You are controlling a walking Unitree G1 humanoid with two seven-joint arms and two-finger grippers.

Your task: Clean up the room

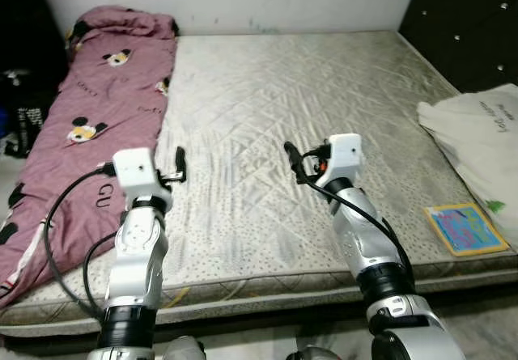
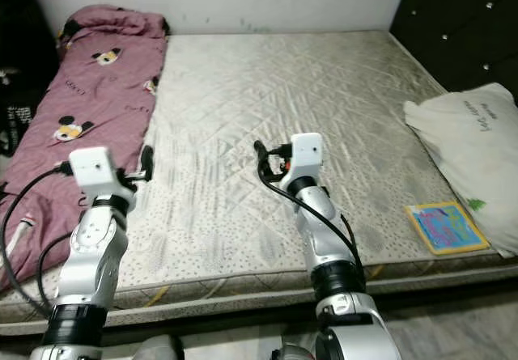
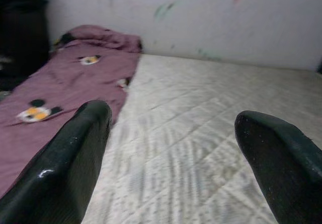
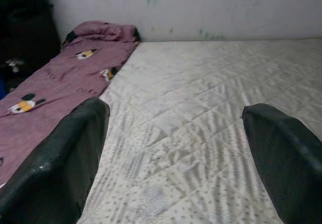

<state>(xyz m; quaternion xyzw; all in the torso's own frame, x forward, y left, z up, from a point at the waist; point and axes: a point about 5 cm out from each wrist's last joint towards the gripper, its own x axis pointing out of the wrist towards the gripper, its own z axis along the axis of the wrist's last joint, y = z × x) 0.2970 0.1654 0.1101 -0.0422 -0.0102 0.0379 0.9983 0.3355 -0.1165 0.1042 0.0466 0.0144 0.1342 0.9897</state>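
The room I am tidying is a bedroom, and what I see of it is mostly a bare quilted mattress (image 1: 307,133) with a few things left along its edges. Starting at my far left, dark bags or clutter (image 1: 24,109) sit in shadow beside the bed, too dim to name. Next comes a mauve cartoon-mouse blanket (image 1: 89,109), spread lengthwise down the left edge of the mattress and bunched at the wall end. My left gripper (image 1: 180,164) hovers just beside that blanket's inner edge, high over the mattress, fingers spread wide and holding nothing, as the left wrist view confirms. Moving across, my right gripper (image 1: 293,159) hangs over the middle of the mattress, also spread wide and empty, well apart from any object. Farther right, near the front corner, a small colourful picture book (image 1: 464,227) lies flat on the mattress, and just beyond it a white printed bag or pillowcase (image 1: 477,141) slumps against the dark studded headboard (image 1: 461,28). I judge I am at the choosing step, with nothing picked up yet. The blanket is the nearest target, so the next move calls for swinging the left gripper over its edge and pinching a fold; the book would need a long reach rightward.
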